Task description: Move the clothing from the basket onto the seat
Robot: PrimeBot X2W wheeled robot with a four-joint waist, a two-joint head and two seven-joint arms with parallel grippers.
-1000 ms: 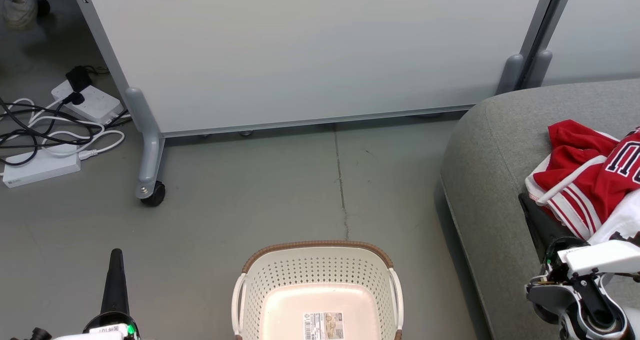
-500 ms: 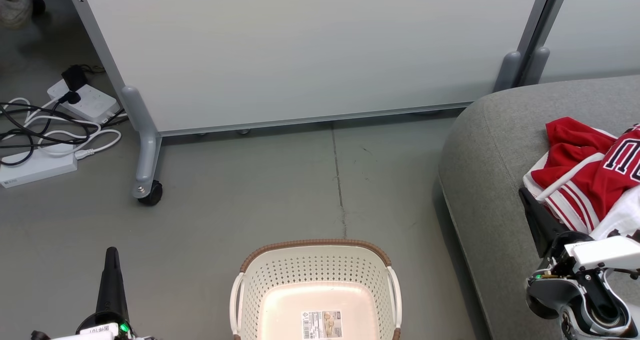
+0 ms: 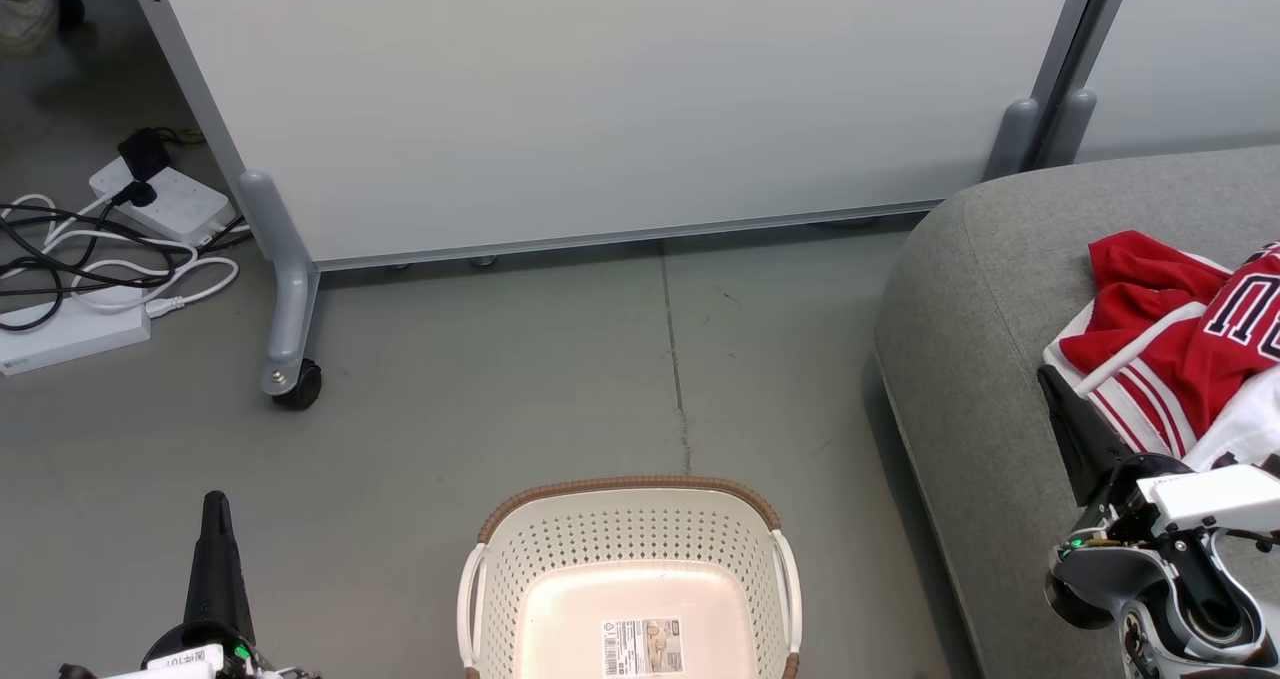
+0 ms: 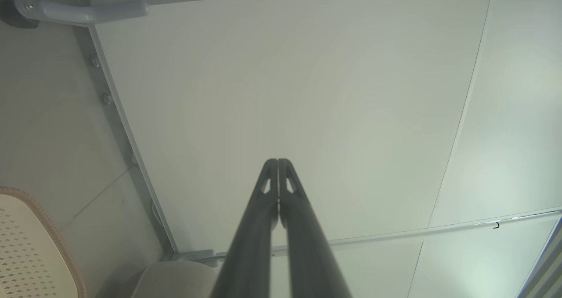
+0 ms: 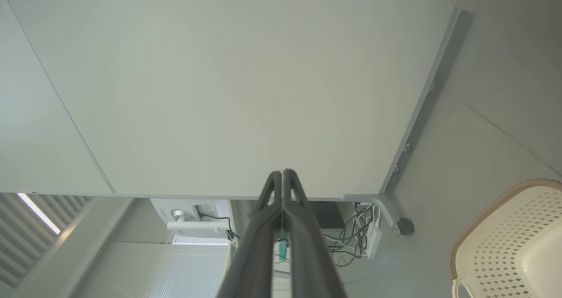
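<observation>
The cream basket (image 3: pixel 480 579) with its brown rim stands on the floor at the bottom centre; inside I see just its bare bottom and a label. Both pieces of the red clothing (image 3: pixel 1165 344) lie bunched on the grey seat (image 3: pixel 970 289) at the right, the jersey's lettering facing up. My right gripper (image 3: pixel 1050 384) is shut and empty, its dark fingers resting beside the clothing's near edge. At the lower left my left gripper (image 3: pixel 213 504) is shut and empty over the floor, well left of the basket. Both wrist views show closed fingers (image 4: pixel 278 162) (image 5: pixel 283 173) and the basket's rim (image 4: pixel 48 227) (image 5: pixel 491 197).
A pale wheeled partition panel (image 3: pixel 620 109) stands across the back, with a castor foot (image 3: pixel 290 379) on the left. Power strips and tangled cables (image 3: pixel 110 249) lie on the floor at the far left. A shoe (image 3: pixel 25 9) shows in the top left corner.
The whole picture has drifted slightly left, so the camera moved. My left gripper sits a little further left in view. Both grippers stay shut; clothing and basket have not moved.
</observation>
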